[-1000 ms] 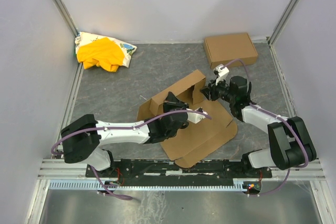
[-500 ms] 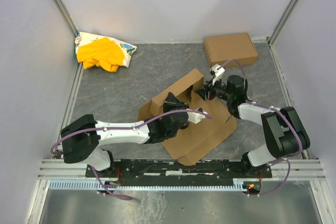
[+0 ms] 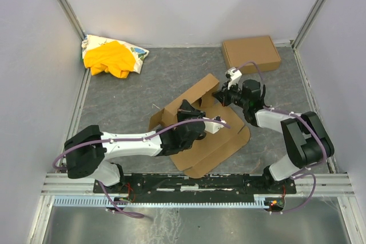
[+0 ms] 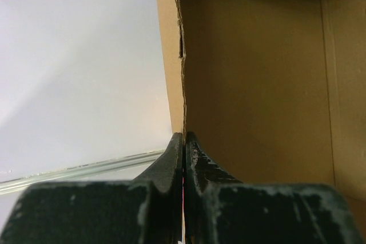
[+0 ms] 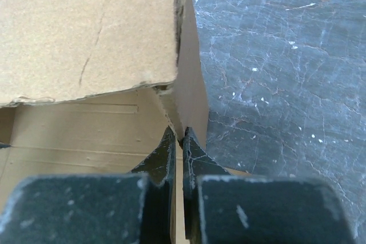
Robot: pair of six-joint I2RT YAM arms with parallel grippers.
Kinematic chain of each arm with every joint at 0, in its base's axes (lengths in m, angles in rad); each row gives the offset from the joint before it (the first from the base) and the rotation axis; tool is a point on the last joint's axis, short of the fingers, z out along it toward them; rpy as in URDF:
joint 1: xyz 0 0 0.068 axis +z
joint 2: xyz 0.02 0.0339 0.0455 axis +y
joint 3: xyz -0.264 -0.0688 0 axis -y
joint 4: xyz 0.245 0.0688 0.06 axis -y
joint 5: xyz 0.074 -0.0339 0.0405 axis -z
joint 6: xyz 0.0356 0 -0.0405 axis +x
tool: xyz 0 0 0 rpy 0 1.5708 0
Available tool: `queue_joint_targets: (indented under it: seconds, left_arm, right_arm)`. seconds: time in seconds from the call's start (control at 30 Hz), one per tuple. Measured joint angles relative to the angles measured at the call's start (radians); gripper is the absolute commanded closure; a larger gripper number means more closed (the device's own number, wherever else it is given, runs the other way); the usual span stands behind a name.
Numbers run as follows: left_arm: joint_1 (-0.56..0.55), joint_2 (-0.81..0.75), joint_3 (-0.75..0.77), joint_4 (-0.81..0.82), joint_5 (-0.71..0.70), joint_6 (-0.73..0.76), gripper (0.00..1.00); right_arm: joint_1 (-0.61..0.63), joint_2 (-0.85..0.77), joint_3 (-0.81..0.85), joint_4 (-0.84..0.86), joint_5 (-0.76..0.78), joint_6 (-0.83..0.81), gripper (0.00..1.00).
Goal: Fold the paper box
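Top external, overall: half-folded box (image 3: 216, 144) lying between the two grippers, flat panel down on the tabletop (image 3: 143, 84), long wall raised on the far side.
Left gripper (image 3: 183, 106): closed tight on the upper edge of a standing wall. From the left wrist, thin cardboard edge running straight out from between the tips, inner face of the box just to the right.
Right gripper (image 3: 221, 95): pinched shut on the lower corner of a raised wall. From the right wrist, tips meeting on that corner's edge, floor panel below to the left, bare marbled surface to the right.
Weight: light, judging by the thin single sheet; likely to slide or lift under any pull unless held at a second spot.
Stiffness: stiff across the panels, weak along creases and slits. Likely to bend where scored, and to crumple or tear if squeezed hard near the ragged edge.
Hold: matte, probably not slippery. Best taken at wall edges and flap corners, close to a crease, not mid-panel.
Surface: dark grey, marbled, flat; probably enough friction to brace a panel against, though not certain.
Room: enclosed by pale walls on three sides. Second box (image 3: 251, 54) well beyond the right gripper, cloth (image 3: 111, 56) far beyond the left gripper, both well apart from the work.
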Motion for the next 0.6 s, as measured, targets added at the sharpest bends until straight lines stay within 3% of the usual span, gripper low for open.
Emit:
queue_joint_targets:
  seconds: [0.13, 0.33, 0.6]
  left_arm:
    - [-0.005, -0.003, 0.001, -0.003, -0.012, 0.0, 0.97]
    - [-0.013, -0.015, 0.007, -0.013, -0.032, 0.0, 0.97]
    - [-0.016, -0.111, 0.047, -0.125, 0.026, -0.074, 0.97]
  right_arm:
    - [0.04, -0.062, -0.034, -0.038, 0.096, -0.001, 0.98]
    - [0.081, -0.175, -0.085, -0.128, 0.186, 0.0, 0.83]
    - [0.105, -0.219, -0.105, -0.187, 0.135, 0.004, 0.7]
